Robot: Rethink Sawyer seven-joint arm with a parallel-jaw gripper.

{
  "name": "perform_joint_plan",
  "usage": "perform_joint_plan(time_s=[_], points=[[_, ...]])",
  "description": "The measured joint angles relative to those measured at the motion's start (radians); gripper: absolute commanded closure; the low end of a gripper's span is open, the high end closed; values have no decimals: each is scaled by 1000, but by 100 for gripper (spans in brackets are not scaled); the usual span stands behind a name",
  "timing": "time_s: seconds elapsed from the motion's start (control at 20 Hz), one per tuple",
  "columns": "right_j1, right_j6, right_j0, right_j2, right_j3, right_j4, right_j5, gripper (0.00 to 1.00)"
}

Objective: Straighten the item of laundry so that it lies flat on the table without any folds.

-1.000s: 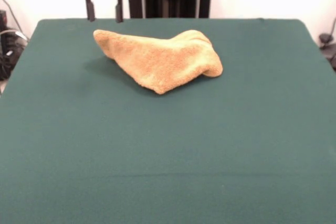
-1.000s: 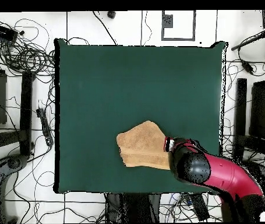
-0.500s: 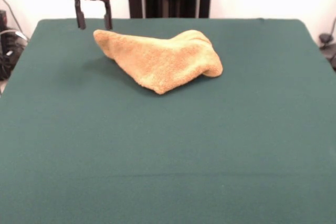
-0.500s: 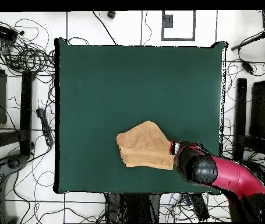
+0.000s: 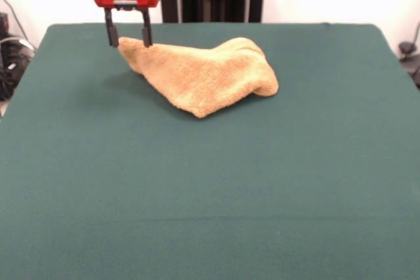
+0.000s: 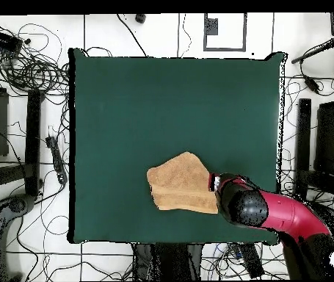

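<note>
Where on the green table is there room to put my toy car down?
Lots of room. The table is bare everywhere in front of the towel, and on both sides of it out to the edges. It is crowded only near the far edge, where the open gripper hangs at the towel's corner.

The towel is a golden tan all over, plain and without any visible stripe or print, its looped terry surface giving it a faintly mottled look, a little darker in the shaded creases. It lies on the table, whose cloth is a plain, even dark green with no pattern. The gripper has a bright red body with a small pale grey patch on its front, and its two fingers are black; from above, the arm shows a deep red with a black head.
</note>
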Motion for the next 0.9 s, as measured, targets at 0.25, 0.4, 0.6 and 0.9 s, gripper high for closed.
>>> perform_joint_plan(time_s=[0.25,0.4,0.6,0.9], points=[[0,0,0,1,0,-23,0,0],[0,0,1,1,0,-32,0,0],[-5,0,17,0,0,-32,0,0],[-44,0,123,-31,4,-19,1,0]])
